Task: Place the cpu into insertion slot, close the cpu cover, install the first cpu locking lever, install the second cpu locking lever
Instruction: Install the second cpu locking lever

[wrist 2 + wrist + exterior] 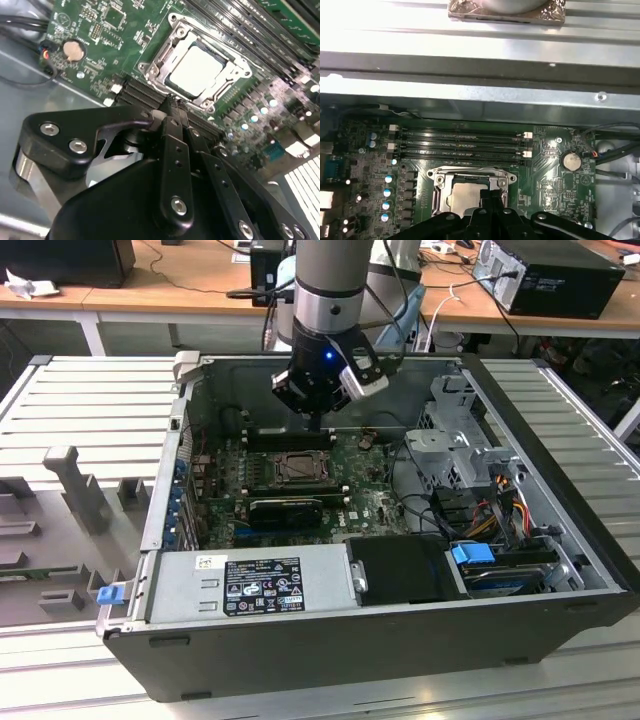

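Note:
The cpu (199, 70) lies flat in the insertion slot (300, 468) on the green motherboard, its silver top up, also in the first wrist view as the cpu (462, 198). The cpu cover (156, 56) is a silver frame lying down around the chip, seen too as the cpu cover (440, 178). My gripper (172, 104) is shut with nothing in it, its black fingertips close over one edge of the socket. From outside, the gripper (317, 426) hangs just above the socket's far side. I cannot make out how the locking levers stand.
Long memory slots (465, 145) run beside the socket. A coin battery (570, 160) sits on the board. A long black card (297, 508), the power supply (250, 585) and a drive cage (460, 440) crowd the open case.

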Robot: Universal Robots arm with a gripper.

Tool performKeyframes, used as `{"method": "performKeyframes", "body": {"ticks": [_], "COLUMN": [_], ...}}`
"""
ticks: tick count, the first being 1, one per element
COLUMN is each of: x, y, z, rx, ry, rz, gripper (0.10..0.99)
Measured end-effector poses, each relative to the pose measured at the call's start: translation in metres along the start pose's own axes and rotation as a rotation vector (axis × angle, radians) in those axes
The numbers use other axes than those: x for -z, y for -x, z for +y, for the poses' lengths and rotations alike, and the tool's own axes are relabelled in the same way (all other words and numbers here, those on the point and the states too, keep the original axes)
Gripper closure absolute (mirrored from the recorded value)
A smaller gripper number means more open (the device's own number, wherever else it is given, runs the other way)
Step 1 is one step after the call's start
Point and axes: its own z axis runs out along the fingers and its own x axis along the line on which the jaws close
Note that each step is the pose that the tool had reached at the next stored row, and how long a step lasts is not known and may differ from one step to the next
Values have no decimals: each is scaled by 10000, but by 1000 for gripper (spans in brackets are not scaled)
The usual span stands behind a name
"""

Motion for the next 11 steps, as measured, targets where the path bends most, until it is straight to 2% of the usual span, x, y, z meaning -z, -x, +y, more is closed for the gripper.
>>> {"method": "performKeyframes", "body": {"ticks": [2, 8, 11], "x": [5, 20, 22], "y": [0, -10, -13], "z": [-14, -170, -226], "rx": [0, -2, -2], "ry": [2, 0, -13], "rz": [-1, -1, 0], "gripper": [980, 980, 980]}}
